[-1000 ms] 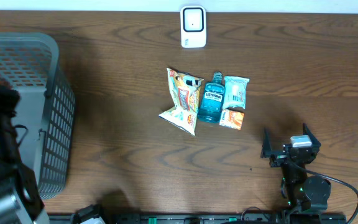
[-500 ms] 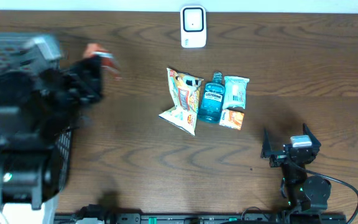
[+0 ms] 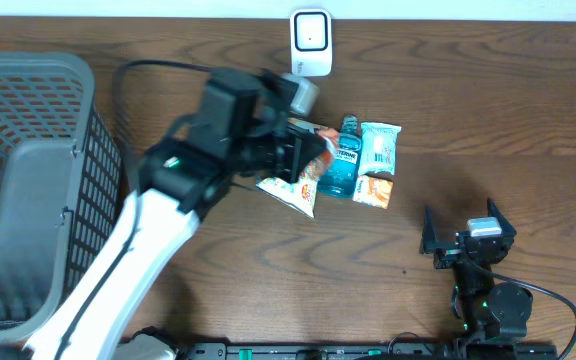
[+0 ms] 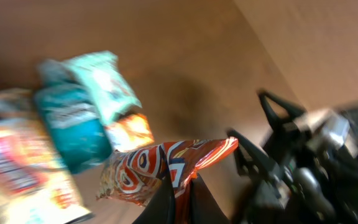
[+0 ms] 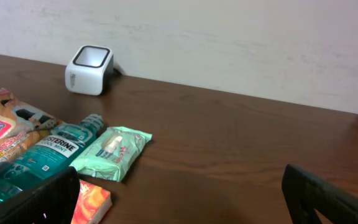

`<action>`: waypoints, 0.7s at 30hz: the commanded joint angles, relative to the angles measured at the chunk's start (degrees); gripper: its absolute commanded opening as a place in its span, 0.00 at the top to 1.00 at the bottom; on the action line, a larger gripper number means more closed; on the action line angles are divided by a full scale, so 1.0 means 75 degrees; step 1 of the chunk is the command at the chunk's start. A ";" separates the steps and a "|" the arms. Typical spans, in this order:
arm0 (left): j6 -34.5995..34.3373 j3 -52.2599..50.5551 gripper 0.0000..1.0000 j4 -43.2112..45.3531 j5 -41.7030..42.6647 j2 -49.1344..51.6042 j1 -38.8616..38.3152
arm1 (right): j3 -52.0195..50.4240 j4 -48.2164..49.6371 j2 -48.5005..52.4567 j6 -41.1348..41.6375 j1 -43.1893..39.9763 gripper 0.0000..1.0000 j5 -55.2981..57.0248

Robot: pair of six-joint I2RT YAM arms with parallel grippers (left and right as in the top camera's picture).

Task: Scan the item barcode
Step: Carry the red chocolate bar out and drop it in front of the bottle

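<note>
Left hand (image 4: 178,188) swung from basket (image 3: 38,68) to centre, clenched on snack packet (image 4: 146,172).

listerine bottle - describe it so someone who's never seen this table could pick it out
Start at the white scanner at the far edge of the table and look just in front of it. The Listerine bottle lies there between the snack bag and the mint-green packet: the only blue bottle among flat packets.
</note>
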 commanded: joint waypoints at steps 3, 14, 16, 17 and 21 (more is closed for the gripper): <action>0.0804 0.0055 0.93 0.0052 0.1719 0.1198 -0.0105 | -0.0009 -0.0029 -0.0032 -0.0003 0.0023 0.01 0.0009; 0.0804 0.0055 0.92 0.0172 0.2261 0.3427 -0.0102 | -0.0009 -0.0032 -0.0032 -0.0003 0.0023 0.01 0.0009; 0.1049 0.0055 0.93 0.0259 0.2250 0.3762 -0.0073 | -0.0009 -0.0032 -0.0032 -0.0003 0.0023 0.01 0.0009; 0.1218 0.0055 0.92 0.0262 0.2250 0.3809 -0.0041 | -0.0009 -0.0032 -0.0032 -0.0006 0.0023 0.01 0.0009; 0.1577 0.0055 0.83 0.0262 0.1658 0.3826 0.0184 | -0.0009 -0.0032 -0.0032 -0.0006 0.0023 0.01 0.0009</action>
